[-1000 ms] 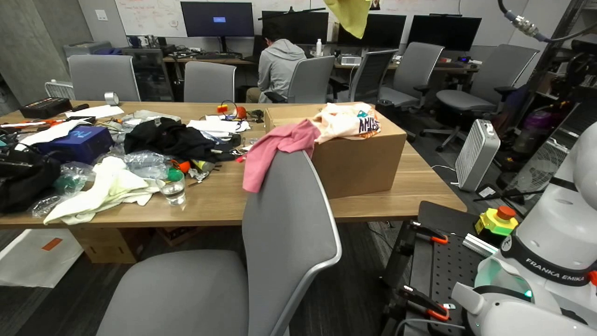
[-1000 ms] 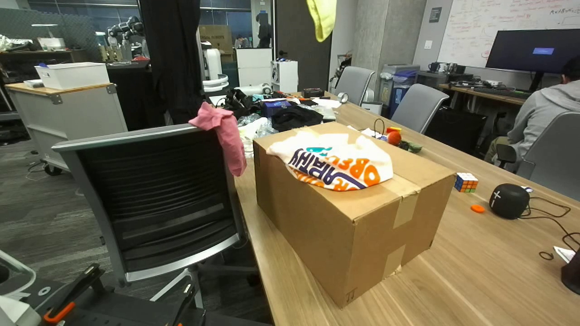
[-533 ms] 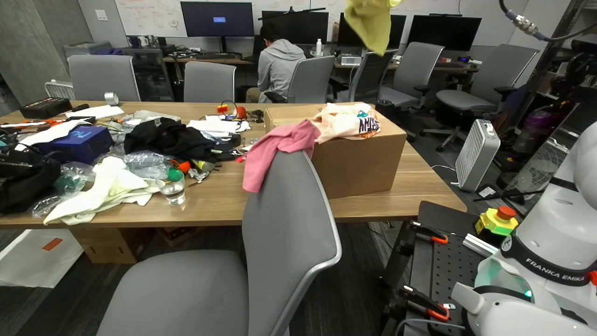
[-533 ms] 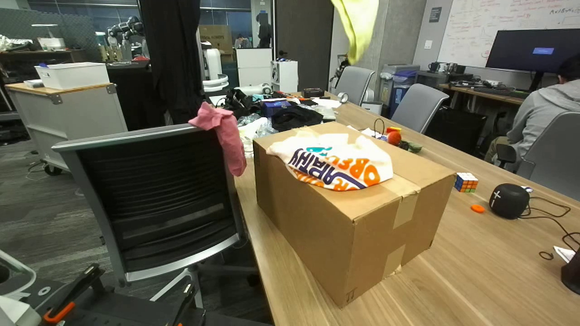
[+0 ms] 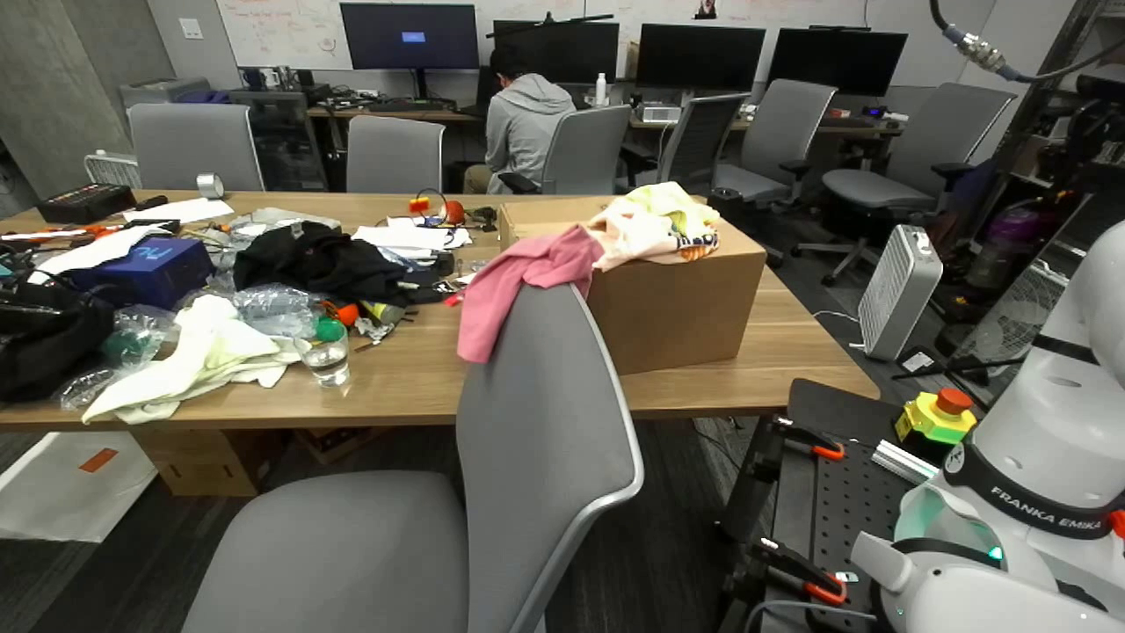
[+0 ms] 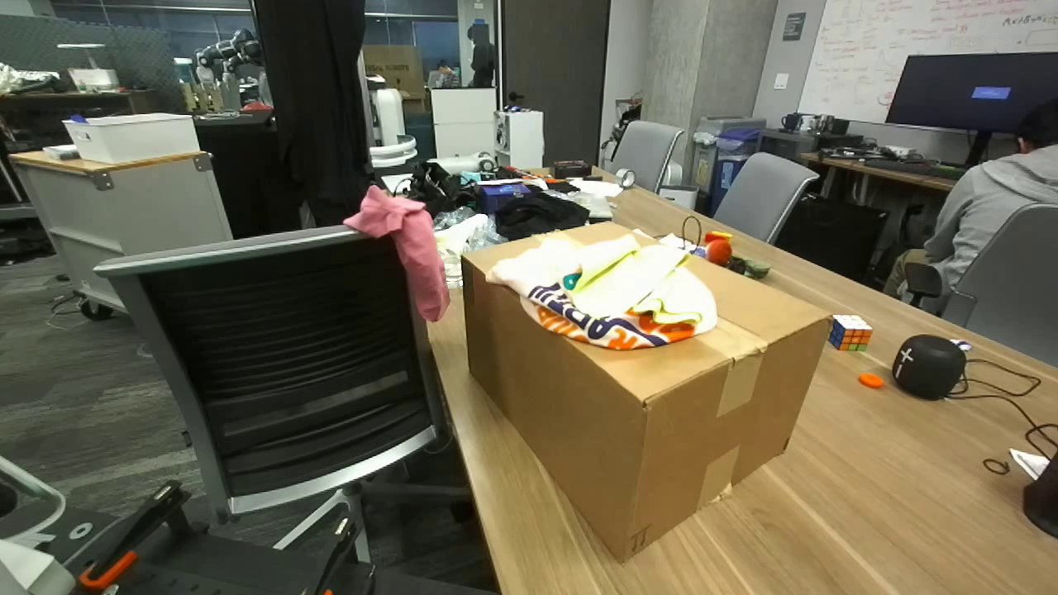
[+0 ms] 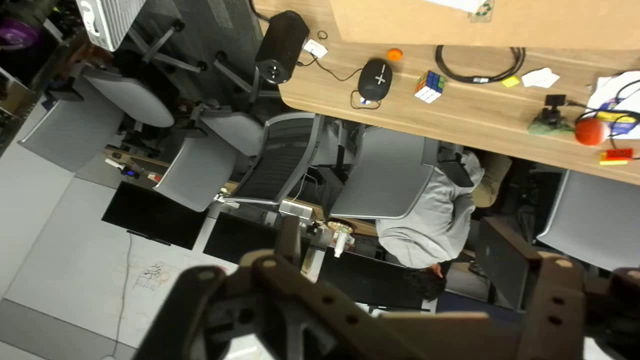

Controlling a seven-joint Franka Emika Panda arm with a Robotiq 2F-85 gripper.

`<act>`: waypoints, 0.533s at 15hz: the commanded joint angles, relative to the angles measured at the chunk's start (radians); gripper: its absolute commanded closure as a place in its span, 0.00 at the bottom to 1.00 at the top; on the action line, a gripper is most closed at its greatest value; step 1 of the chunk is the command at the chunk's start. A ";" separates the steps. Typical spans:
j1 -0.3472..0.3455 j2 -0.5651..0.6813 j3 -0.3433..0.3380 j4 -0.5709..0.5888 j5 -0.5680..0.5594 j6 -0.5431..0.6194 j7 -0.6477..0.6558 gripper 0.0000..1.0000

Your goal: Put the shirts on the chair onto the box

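A pink shirt [image 5: 527, 264] is draped over the top of the grey chair's backrest [image 5: 549, 378], and both exterior views show it. On the cardboard box [image 6: 570, 405] lies a white shirt [image 6: 529, 266] with orange and dark blue print. A crumpled yellow shirt [image 6: 632, 281] rests on top of that white one. In the wrist view my gripper [image 7: 397, 250] stands open, its fingers wide apart and nothing between them. The box [image 7: 425, 25] shows along the top edge of the wrist view. Neither exterior view includes the gripper.
The box stands on a wooden table [image 5: 413, 378]. Clutter includes a glass of water [image 5: 327, 359], a black cloth [image 5: 308, 259] and a pale cloth [image 5: 202, 360]. A black speaker [image 6: 929, 366] and a puzzle cube [image 6: 850, 332] sit beside the box. A person [image 5: 527, 119] sits behind.
The yellow shirt, hanging at the top edge of both exterior views, moved right, then came down onto the white shirt on the box. The pink shirt and chair have not moved.
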 commanded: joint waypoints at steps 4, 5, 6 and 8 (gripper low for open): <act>0.165 -0.043 0.007 -0.056 0.251 0.006 -0.178 0.00; 0.183 -0.043 0.013 -0.058 0.300 0.004 -0.209 0.00; 0.199 -0.047 0.019 -0.075 0.347 0.010 -0.232 0.00; 0.223 -0.047 0.030 -0.095 0.443 0.016 -0.296 0.00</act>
